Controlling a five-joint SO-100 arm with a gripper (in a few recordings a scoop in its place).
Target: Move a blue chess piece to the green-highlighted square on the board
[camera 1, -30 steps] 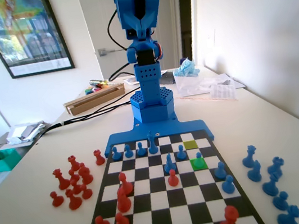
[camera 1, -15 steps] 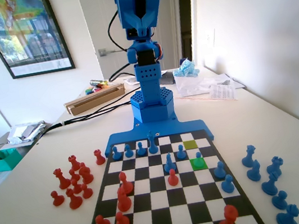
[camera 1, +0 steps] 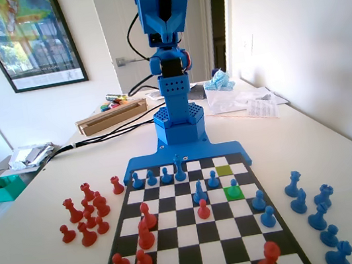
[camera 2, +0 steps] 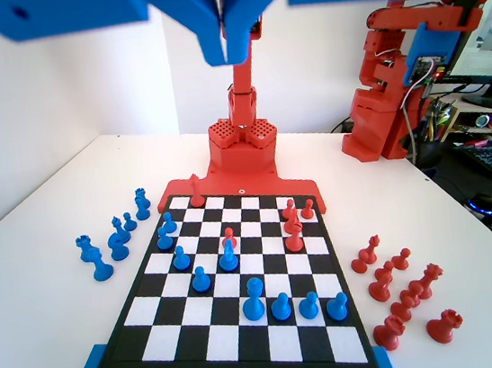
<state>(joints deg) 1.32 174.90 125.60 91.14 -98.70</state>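
A small blue pawn [camera 1: 233,186] stands upright on the bright green square [camera 1: 234,194], near the right side of the board [camera 1: 193,240] in the fixed view. The same pawn [camera 2: 180,258] appears near the board's left side in the wrist view. My gripper [camera 2: 227,55] hangs high above the board's far end, its jaws pressed together with nothing between them. My blue arm [camera 1: 170,72] stands folded upright at the far end, well clear of every piece.
A duller yellow-olive square [camera 1: 223,171] lies two rows behind the green one. Several blue and red pieces stand on the board. Captured red pieces [camera 1: 85,216] cluster left of it, and captured blue pieces [camera 1: 316,213] sit to its right.
The arm's upper part held still. No piece moved.
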